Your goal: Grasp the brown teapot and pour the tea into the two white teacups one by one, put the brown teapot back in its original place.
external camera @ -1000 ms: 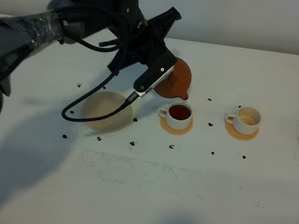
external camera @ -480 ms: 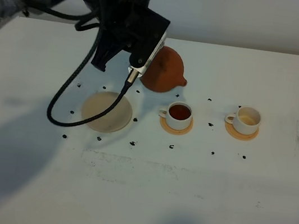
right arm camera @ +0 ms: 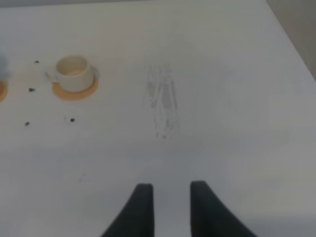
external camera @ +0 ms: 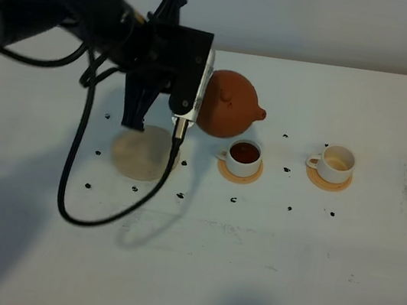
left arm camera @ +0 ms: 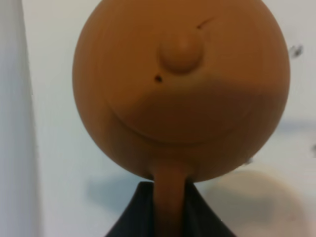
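Matt clay teapot (left arm camera: pixel 187 94); glossy white teacups (external camera: pixel 243 159).

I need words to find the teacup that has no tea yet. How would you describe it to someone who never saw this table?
On the white table, look right of the brown teapot held in the air. Two white teacups stand in a row, each on an orange-tan coaster. The empty teacup is the far right one, pale inside, while its neighbour holds dark tea.

Soft, even light throws broad grey shadows forward across the table (external camera: pixel 282 289); both wrist views are blurred.
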Motion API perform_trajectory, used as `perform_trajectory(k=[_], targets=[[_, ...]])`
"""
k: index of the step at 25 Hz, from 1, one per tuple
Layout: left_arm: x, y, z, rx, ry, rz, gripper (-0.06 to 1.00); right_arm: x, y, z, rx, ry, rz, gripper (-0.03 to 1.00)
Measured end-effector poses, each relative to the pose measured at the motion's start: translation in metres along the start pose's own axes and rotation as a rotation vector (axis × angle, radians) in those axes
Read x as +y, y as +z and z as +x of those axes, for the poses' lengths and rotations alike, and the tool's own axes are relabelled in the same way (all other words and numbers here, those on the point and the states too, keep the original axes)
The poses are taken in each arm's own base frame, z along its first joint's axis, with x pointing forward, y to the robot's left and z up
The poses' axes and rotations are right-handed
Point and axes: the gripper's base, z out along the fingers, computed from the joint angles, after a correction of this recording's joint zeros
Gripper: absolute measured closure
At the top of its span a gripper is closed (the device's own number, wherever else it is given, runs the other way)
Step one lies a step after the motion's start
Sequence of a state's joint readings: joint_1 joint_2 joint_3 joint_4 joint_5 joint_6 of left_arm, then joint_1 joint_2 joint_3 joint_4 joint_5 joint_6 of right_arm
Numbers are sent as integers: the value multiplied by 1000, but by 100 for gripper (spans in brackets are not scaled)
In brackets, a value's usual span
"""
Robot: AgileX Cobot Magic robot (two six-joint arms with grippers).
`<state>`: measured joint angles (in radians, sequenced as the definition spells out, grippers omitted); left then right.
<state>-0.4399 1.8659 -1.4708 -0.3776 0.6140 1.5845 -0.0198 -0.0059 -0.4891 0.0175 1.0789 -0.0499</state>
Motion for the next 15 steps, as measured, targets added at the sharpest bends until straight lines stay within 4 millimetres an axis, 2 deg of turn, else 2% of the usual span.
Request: perform_trajectory(k=[6,15], targets=[[-24,6,6,32,-248,150,87,0,0,0,0,0,0,75],[-52,21,15,45,-377,233,87,0,0,0,0,0,0,75]])
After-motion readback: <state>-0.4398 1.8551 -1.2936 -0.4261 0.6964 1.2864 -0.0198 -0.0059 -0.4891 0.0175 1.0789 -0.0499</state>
